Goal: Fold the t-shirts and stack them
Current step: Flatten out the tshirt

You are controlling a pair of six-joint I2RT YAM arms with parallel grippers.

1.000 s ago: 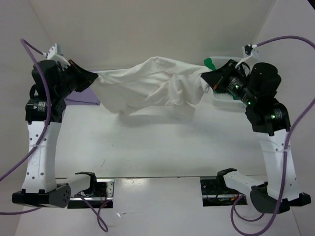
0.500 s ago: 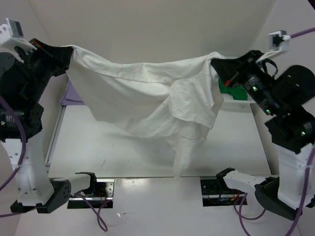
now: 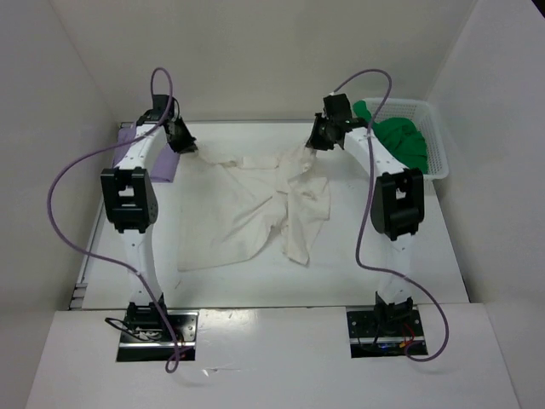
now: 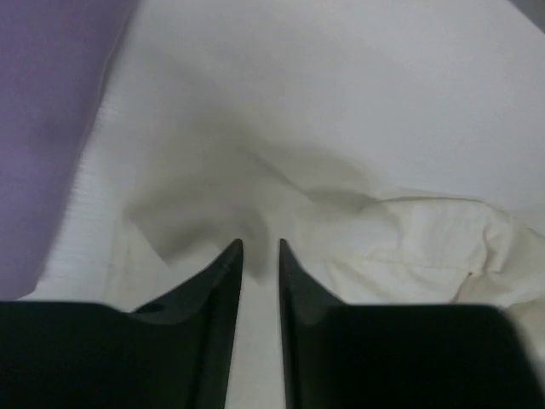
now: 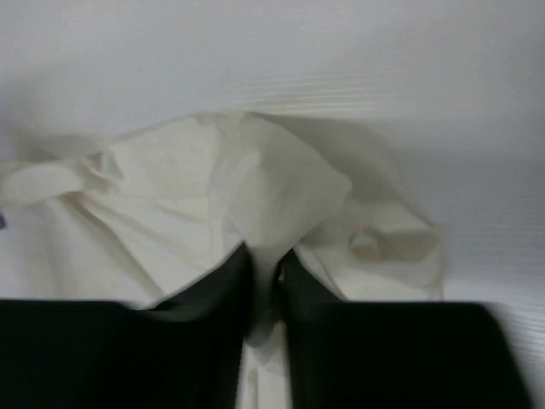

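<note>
Our left fingers point(image 4: 217, 298) and right fingers point(image 5: 223, 285) are each opening to let go of a far edge of the rumpled cream white cloth t-shirt point(image 3: 255, 213), which lies spread on the white table point(image 3: 409, 273) between the arms. We see the lavender purple t-shirt point(image 4: 43, 128) just beside the left fingers, and the bright green t-shirt point(image 3: 398, 141) in the white plastic mesh basket point(image 3: 438, 158).

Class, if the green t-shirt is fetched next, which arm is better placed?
Probably right: the right gripper sits near the basket holding the green t-shirt; the left gripper is far across, by the lavender t-shirt.
</note>
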